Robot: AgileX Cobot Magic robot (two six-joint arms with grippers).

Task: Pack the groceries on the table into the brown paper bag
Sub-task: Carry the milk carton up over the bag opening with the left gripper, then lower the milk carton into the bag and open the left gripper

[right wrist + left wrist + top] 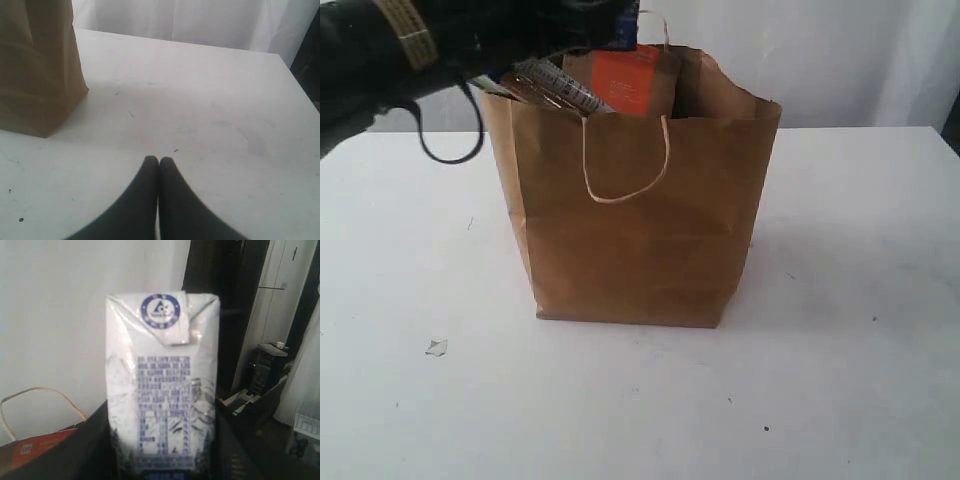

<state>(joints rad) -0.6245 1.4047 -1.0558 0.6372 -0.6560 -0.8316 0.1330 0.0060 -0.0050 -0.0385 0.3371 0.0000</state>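
Observation:
The brown paper bag stands upright in the middle of the table. A brown pouch with an orange label and a clear, shiny packet stick out of its open top. My left gripper hovers over the bag's mouth, shut on the small blue-white carton, which sits upright between the dark fingers. Below it show a bag handle and the pouch. My right gripper is shut and empty, low over the bare table, with the bag off to one side.
A small scrap of paper lies on the table in front of the bag, to the left. A black cable loop hangs from the left arm beside the bag. The table's edge runs close to a dark gap.

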